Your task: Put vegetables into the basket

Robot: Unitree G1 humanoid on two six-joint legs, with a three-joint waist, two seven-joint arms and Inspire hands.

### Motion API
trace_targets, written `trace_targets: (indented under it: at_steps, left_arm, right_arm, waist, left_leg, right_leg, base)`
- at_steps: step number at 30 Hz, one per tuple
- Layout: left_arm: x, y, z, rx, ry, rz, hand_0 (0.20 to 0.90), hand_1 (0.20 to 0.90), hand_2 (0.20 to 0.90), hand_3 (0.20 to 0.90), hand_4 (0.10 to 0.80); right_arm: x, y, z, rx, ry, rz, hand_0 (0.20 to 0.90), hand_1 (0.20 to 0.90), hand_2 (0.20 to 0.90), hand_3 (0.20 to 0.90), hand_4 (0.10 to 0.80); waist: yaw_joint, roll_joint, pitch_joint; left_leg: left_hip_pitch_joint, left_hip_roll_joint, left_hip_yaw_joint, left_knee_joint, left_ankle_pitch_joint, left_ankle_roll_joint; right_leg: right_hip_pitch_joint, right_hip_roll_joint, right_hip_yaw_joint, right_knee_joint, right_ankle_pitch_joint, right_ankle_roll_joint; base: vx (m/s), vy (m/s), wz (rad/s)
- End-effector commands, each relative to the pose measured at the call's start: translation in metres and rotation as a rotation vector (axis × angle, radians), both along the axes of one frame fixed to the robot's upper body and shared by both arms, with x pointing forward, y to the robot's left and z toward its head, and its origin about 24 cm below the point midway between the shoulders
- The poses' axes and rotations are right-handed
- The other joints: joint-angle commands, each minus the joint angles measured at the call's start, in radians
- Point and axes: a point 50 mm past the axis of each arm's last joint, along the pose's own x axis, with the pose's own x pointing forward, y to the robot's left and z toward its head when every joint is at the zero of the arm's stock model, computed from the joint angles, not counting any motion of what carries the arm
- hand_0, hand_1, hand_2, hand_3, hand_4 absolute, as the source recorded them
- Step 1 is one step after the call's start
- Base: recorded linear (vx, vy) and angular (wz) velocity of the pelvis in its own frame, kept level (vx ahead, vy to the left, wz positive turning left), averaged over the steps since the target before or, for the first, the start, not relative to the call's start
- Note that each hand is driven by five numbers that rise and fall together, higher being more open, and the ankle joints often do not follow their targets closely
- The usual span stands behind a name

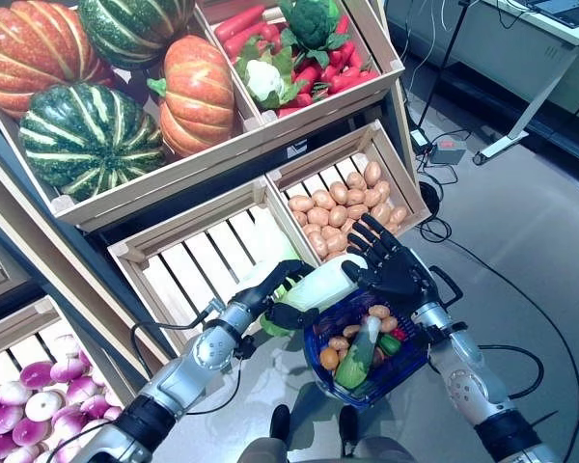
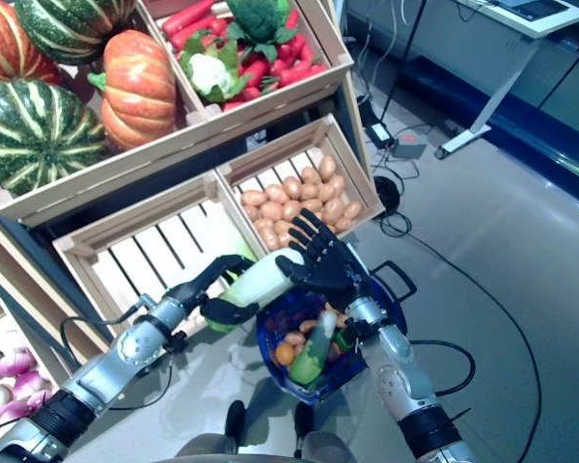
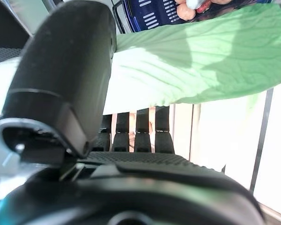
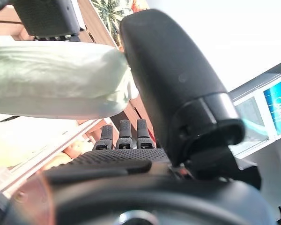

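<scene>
A long pale green cabbage [image 1: 320, 283] hangs over the blue basket [image 1: 316, 358], and my left hand [image 1: 273, 301] is shut on its lower end. In the left wrist view the thumb [image 3: 61, 84] and fingers [image 3: 136, 136] wrap around the cabbage's leaf [image 3: 201, 61]. My right hand [image 1: 387, 262] is open with fingers spread, resting against the cabbage's far end [image 4: 56, 79]. The basket stands beneath that arm's wrist, its black handle [image 1: 453, 285] sticking out. Inside lie a green courgette [image 1: 357, 355], a green pepper [image 1: 390, 343] and several small orange and tan vegetables.
Behind stands a wooden rack: an empty slatted crate [image 1: 188, 256], a crate of potatoes [image 1: 343, 203], pumpkins [image 1: 195, 92] and striped squashes [image 1: 87, 135] above, carrots, peppers and cauliflower [image 1: 270, 79] beside them. Purple turnips [image 1: 29, 405] lie lower left. A desk leg [image 1: 521, 121] stands right.
</scene>
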Motion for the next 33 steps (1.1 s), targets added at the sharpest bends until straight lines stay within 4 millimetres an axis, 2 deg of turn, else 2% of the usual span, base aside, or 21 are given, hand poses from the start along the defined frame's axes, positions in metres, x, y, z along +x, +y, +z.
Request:
trace_targets:
  at_steps: [1,8,15,26,33]
  left_arm:
    - [0.017,-0.018,0.052,-0.116,-0.223,-0.105,0.300,0.300,0.300,0.300,0.400]
    - [0.016,-0.015,0.054,-0.138,-0.240,-0.086,0.300,0.300,0.300,0.300,0.400]
    - [0.012,-0.011,0.056,-0.191,-0.254,-0.074,0.300,0.300,0.300,0.300,0.400]
    - [0.010,-0.022,0.050,-0.318,-0.179,-0.085,0.300,0.300,0.300,0.300,0.400]
    - [0.006,-0.033,0.044,-0.335,-0.118,-0.145,0.300,0.300,0.300,0.300,0.400]
  right_arm:
    - [0.000,0.019,0.035,0.048,-0.176,0.196,0.900,0.900,0.900,0.900,0.800]
    - [0.001,0.016,0.035,0.063,-0.158,0.203,0.900,0.900,0.900,0.900,0.800]
    - [-0.004,0.018,0.025,0.076,-0.111,0.218,0.900,0.900,0.900,0.900,0.800]
    - [-0.001,0.030,0.026,0.257,-0.126,0.177,0.900,0.900,0.900,0.900,0.800]
    - [-0.001,0.039,0.030,0.312,-0.168,0.170,0.900,0.900,0.900,0.900,0.800]
  waist:
    - [0.012,-0.037,-0.133]
    - [0.017,-0.039,-0.138]
    - [0.017,-0.037,-0.144]
    - [0.020,-0.031,-0.148]
    - [0.018,-0.027,-0.152]
  left_leg:
    - [-0.009,-0.039,0.051,0.001,-0.046,0.036]
    - [-0.006,-0.036,0.047,0.001,-0.050,0.033]
    - [-0.004,-0.030,0.047,0.001,-0.051,0.029]
    - [-0.002,-0.025,0.042,0.001,-0.055,0.025]
    - [-0.004,-0.022,0.046,0.001,-0.054,0.023]
  right_leg:
    - [0.014,-0.059,-0.011,0.010,0.014,0.052]
    - [0.019,-0.062,-0.009,0.004,0.014,0.055]
    - [0.020,-0.064,-0.008,0.002,0.013,0.057]
    - [0.025,-0.066,-0.003,0.001,0.008,0.056]
    - [0.022,-0.068,0.002,0.001,0.008,0.057]
  base:
    - [0.000,0.000,0.00]
    - [0.000,0.000,0.00]
    - [0.000,0.000,0.00]
    - [0.000,0.000,0.00]
    - [0.000,0.000,0.00]
